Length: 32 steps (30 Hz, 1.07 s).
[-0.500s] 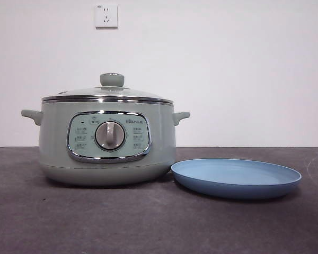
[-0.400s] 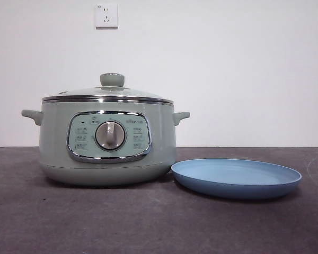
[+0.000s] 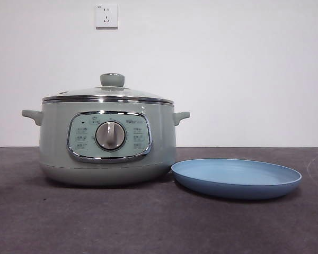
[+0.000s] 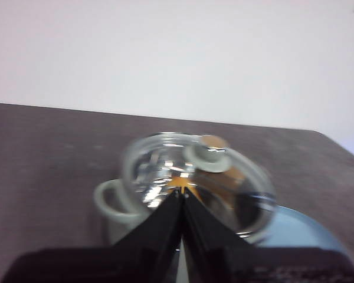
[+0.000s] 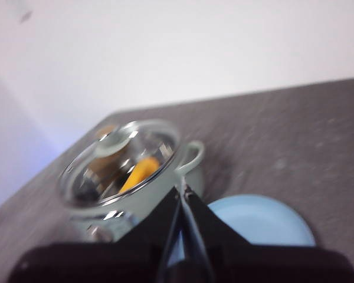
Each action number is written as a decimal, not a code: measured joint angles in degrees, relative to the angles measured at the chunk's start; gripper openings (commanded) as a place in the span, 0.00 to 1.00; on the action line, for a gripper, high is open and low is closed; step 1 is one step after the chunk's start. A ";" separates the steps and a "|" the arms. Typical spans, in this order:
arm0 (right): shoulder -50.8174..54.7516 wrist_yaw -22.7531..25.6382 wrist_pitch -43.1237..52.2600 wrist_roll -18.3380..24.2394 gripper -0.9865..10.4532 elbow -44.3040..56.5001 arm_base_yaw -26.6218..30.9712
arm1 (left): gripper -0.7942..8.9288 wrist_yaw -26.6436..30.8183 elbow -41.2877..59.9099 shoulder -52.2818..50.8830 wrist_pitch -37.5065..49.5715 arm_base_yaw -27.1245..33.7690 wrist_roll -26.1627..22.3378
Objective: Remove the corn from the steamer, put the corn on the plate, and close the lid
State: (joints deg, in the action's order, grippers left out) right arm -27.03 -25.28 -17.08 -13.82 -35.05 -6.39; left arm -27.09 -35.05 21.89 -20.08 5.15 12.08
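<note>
The sage-green steamer (image 3: pixel 107 143) stands at the left of the table with the glass lid (image 3: pixel 108 93) on it, knob (image 3: pixel 112 80) up. The light-blue plate (image 3: pixel 236 178) lies empty to its right. The corn (image 5: pixel 140 171) shows as a yellow-orange shape through the lid in the right wrist view, and faintly in the left wrist view (image 4: pixel 178 180). My left gripper (image 4: pixel 182 192) is shut and empty, held above and short of the steamer (image 4: pixel 115 203). My right gripper (image 5: pixel 183 190) is shut and empty, held above near the plate (image 5: pixel 265 221). Neither arm shows in the front view.
A dark grey cloth covers the table (image 3: pixel 159 222). A white wall with a socket (image 3: pixel 106 16) stands behind. The table's far edge shows in both wrist views.
</note>
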 measured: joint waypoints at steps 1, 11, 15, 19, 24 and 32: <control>-2.08 -1.38 -1.92 1.09 0.08 -2.29 0.00 | 0.08 -1.53 -1.42 1.36 -0.44 0.00 -0.04; -21.51 -12.52 -23.65 14.47 0.08 -25.49 -0.44 | 0.08 -13.49 -16.35 13.64 -12.61 0.00 -5.05; -26.14 -13.40 -31.43 19.06 0.08 -30.97 -1.90 | 0.07 -16.15 -20.76 16.66 -18.51 0.00 -8.17; -27.85 -13.55 -33.64 22.03 0.10 -32.17 -3.72 | 0.08 -16.37 -22.64 18.58 -20.90 0.00 -9.84; -27.91 -13.55 -33.68 22.97 0.30 -32.22 -4.52 | 0.26 -16.39 -22.64 19.43 -21.33 0.00 -10.19; -27.91 -13.49 -33.68 23.32 0.61 -32.24 -4.52 | 0.67 -16.41 -22.64 19.39 -21.35 0.00 -10.19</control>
State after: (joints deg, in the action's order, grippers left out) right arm -54.94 -38.76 -50.76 9.50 -67.29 -10.92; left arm -43.51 -57.69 41.28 -41.43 5.15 1.89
